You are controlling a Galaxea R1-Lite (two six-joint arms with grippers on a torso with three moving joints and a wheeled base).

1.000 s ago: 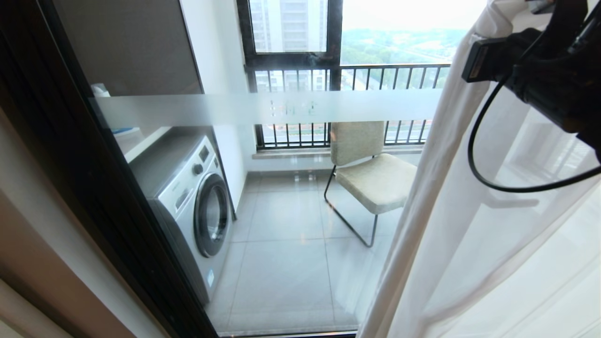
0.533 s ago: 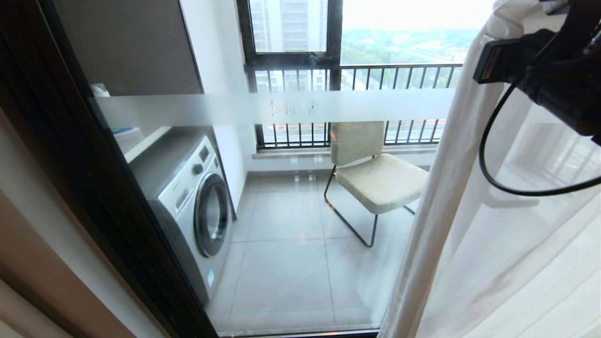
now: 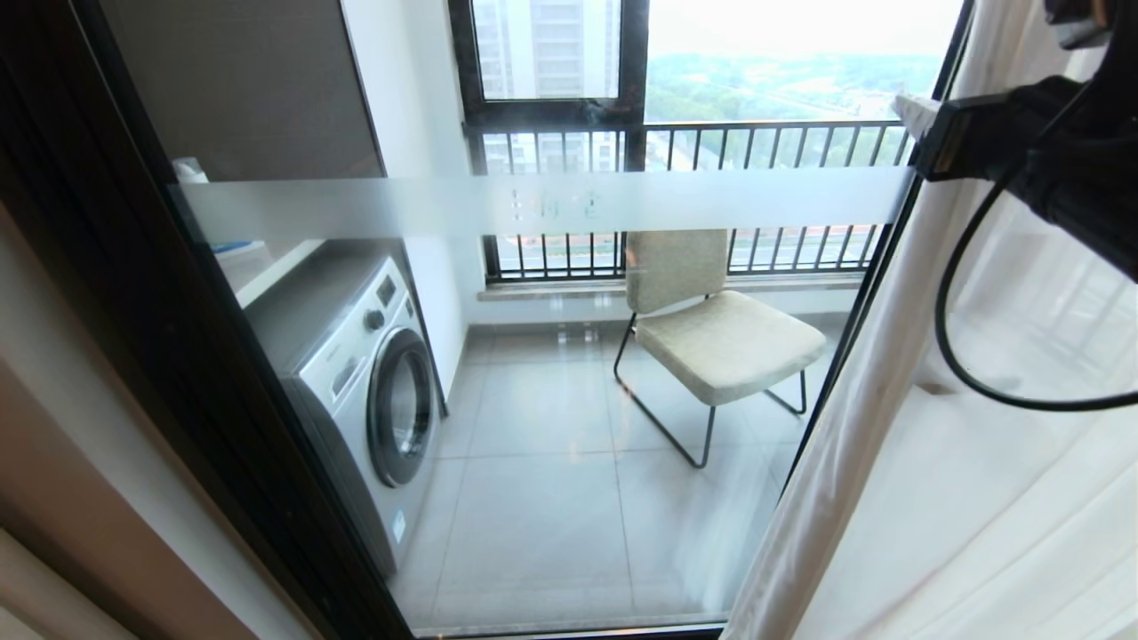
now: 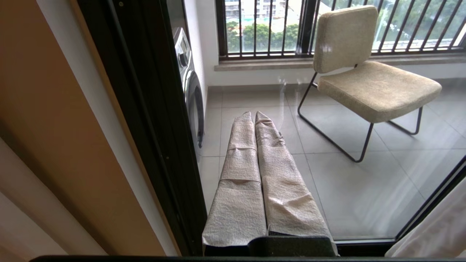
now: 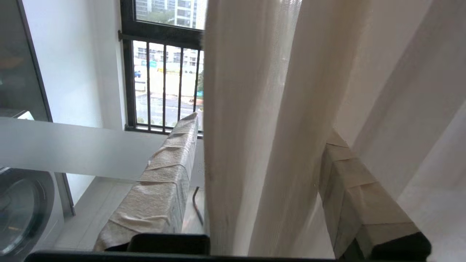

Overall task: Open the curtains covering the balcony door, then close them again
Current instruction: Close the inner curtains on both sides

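Observation:
The balcony door (image 3: pixel 551 204) is a clear glass panel with a frosted band and a black frame. The sheer white curtains (image 3: pixel 933 498) hang bunched at its right side, leaving most of the glass uncovered. My right arm (image 3: pixel 1049 169) reaches in high on the right at the curtain's edge. In the right wrist view my right gripper (image 5: pixel 263 125) is open, and pale folds of the curtains (image 5: pixel 255 109) hang loosely between its wrapped fingers (image 5: pixel 164 182). My left gripper (image 4: pixel 253 115) is shut, holds nothing, and points low at the glass near the door frame (image 4: pixel 145 109).
Behind the glass stand a washing machine (image 3: pixel 373 382) on the left and a beige chair (image 3: pixel 711 338) on grey tiles. A black window with railing bars (image 3: pixel 711 142) closes off the far side of the balcony. A tan wall (image 3: pixel 53 462) borders the door on the left.
My right arm has moved to the right and the curtain's edge has gone with it. More of the glass, the whole chair and the door's right frame now show.

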